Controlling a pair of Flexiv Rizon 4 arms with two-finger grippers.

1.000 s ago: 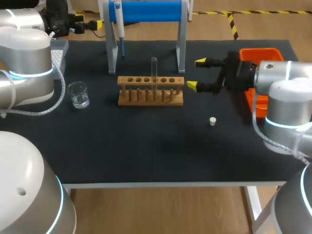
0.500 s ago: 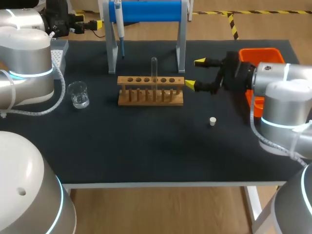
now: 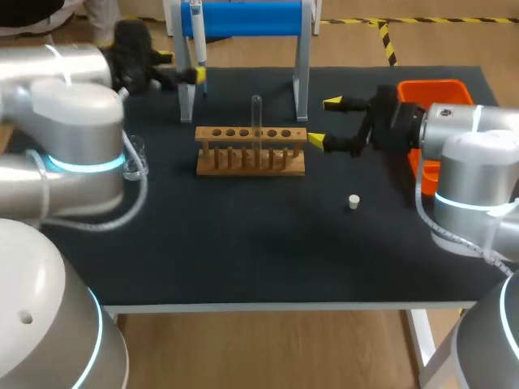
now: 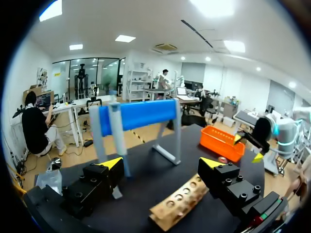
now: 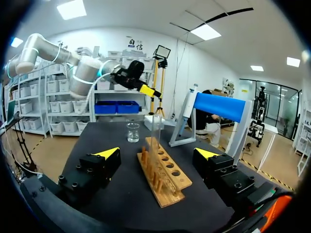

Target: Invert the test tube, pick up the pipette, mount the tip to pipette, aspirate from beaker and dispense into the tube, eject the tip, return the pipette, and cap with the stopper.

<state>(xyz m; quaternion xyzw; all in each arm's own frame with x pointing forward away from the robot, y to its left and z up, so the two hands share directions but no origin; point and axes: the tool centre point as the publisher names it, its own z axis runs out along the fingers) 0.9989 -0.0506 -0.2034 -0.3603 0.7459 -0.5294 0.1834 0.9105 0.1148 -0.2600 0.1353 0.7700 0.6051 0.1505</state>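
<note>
Back-left well above the surface: left pincer spread, empty, just beside the hanging pipette.
Pipette looks like light, stiff, smooth plastic, so I'd grab its thick body. Glass test tube, upright in the wooden rack, looks fragile and slick. Right pincer is spread too.

Bright, even light comes from ceiling panels overhead, which blow out to white glare in both wrist views. The matte black bench looks dull and flat, and shadows on it are soft. The left arm, at 9 o'clock in the head view, gleams pale; the beaker glints.
</note>
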